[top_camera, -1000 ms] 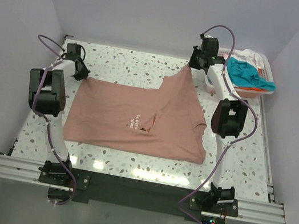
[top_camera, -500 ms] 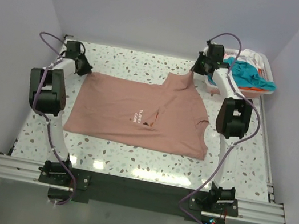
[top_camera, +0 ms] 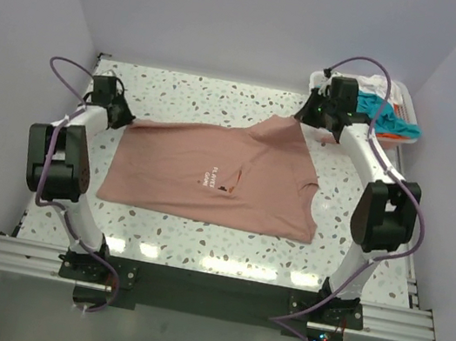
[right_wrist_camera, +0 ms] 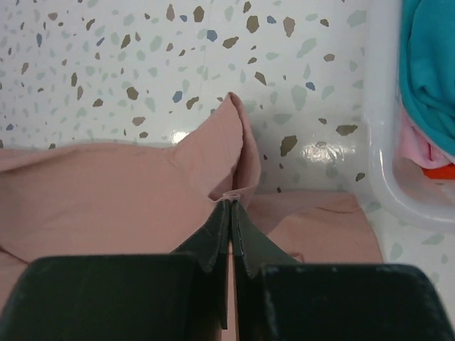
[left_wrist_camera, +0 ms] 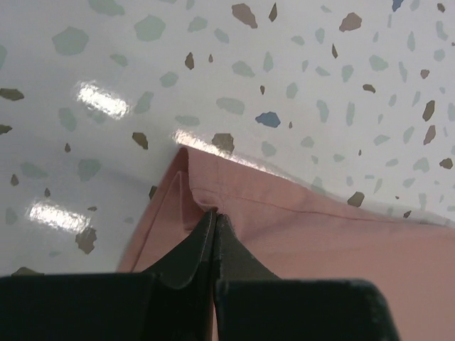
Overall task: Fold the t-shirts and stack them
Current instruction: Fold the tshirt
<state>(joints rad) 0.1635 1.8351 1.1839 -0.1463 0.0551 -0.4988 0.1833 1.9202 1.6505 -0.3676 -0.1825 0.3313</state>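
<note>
A salmon-pink t-shirt (top_camera: pixel 209 176) with small white chest lettering lies spread on the speckled table (top_camera: pixel 198 240). My left gripper (top_camera: pixel 124 117) is shut on its far left corner; the left wrist view shows the hem (left_wrist_camera: pixel 298 206) pinched at my fingertips (left_wrist_camera: pixel 213 217). My right gripper (top_camera: pixel 309 119) is shut on the shirt's far right part, a pinched fold of cloth (right_wrist_camera: pixel 227 153) standing up above my closed fingers (right_wrist_camera: pixel 231 206). Teal, white and orange t-shirts (top_camera: pixel 384 114) lie in the basket at the back right.
The white plastic basket (top_camera: pixel 404 100) stands at the back right corner, close to my right gripper; its rim (right_wrist_camera: pixel 387 142) shows in the right wrist view. Walls enclose the table on left, back and right.
Both grippers have moved up a little, stretching the shirt's far edge between them. The right arm has swung out to the right.
</note>
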